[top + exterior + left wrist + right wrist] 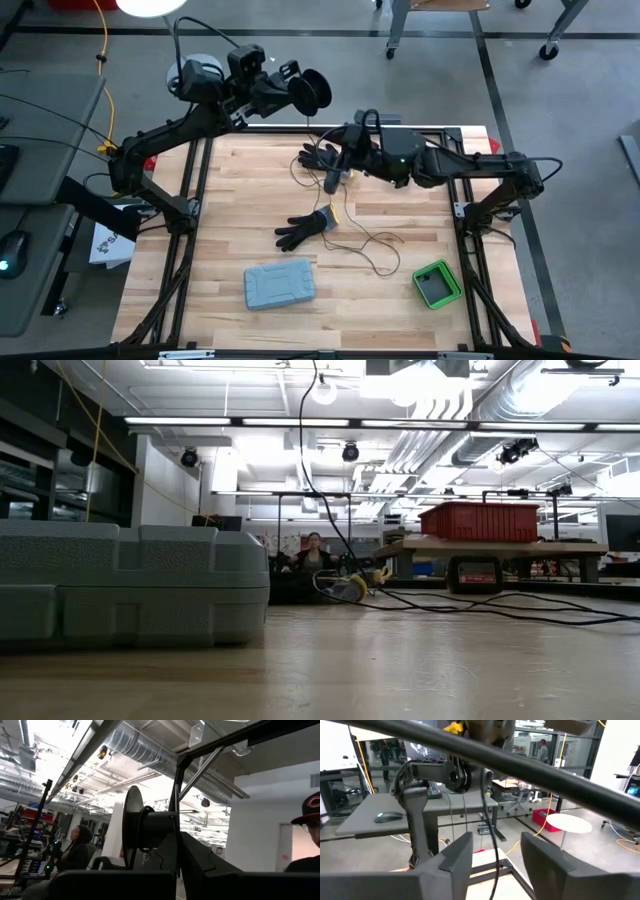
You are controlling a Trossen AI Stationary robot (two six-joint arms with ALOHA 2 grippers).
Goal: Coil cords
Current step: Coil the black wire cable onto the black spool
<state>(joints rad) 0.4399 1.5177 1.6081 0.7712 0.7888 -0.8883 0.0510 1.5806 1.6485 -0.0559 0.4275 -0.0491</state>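
Observation:
A thin dark cord lies in loose squiggles on the wooden table. It rises past my right gripper to a black spool held beyond the table's far edge. My left gripper is shut on that spool. In the right wrist view the cord runs upright through the gap of my open right gripper. The low view shows the cord climbing out of the picture. My left gripper holds the black spool at its hub end, between its two fingers, which point slanting upward. The spool is lifted clear, its flange on edge. The fingers themselves hide the place of contact. My right gripper has the cord passing between its fingers; whether it touches them I cannot tell.
Two black gloves lie on the table, one near the far edge and one in the middle. A grey case sits near the front edge and a green box at the front right. People are in the room beyond the table.

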